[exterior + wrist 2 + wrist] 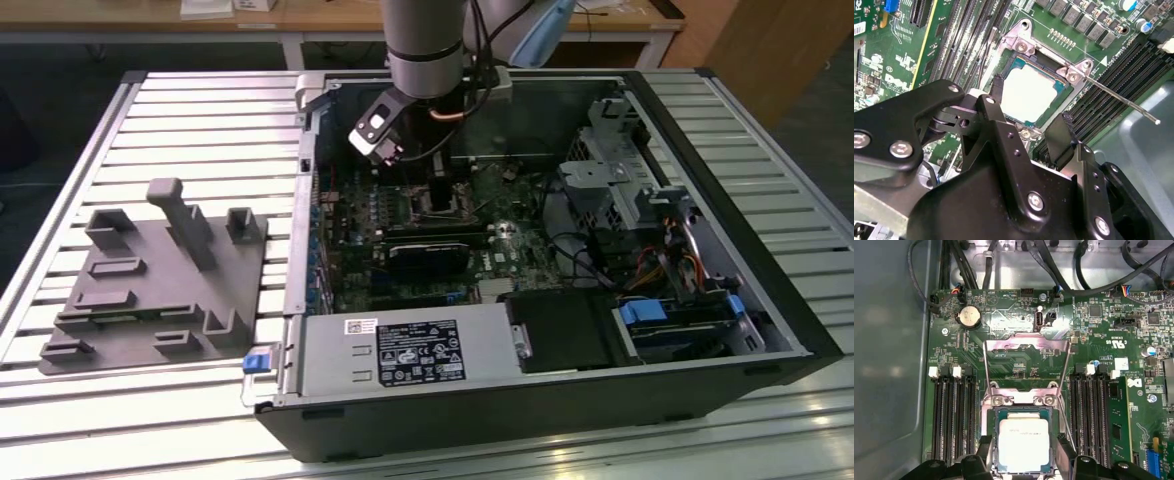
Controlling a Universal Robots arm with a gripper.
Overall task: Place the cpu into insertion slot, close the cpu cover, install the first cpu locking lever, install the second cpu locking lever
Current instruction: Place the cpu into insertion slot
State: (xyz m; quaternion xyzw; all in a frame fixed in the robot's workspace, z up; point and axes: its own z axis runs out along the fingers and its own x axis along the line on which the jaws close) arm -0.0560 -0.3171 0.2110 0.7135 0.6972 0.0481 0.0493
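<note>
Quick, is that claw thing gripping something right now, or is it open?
Gripper: open, its fingers apart on either side of the cpu, which lies in the insertion slot.

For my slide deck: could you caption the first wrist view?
Cpu seated in the insertion slot, cpu cover flipped open, open gripper straddling the chip.

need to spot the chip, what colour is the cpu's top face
Pale silvery white cpu, clearest in the first wrist view.
</note>
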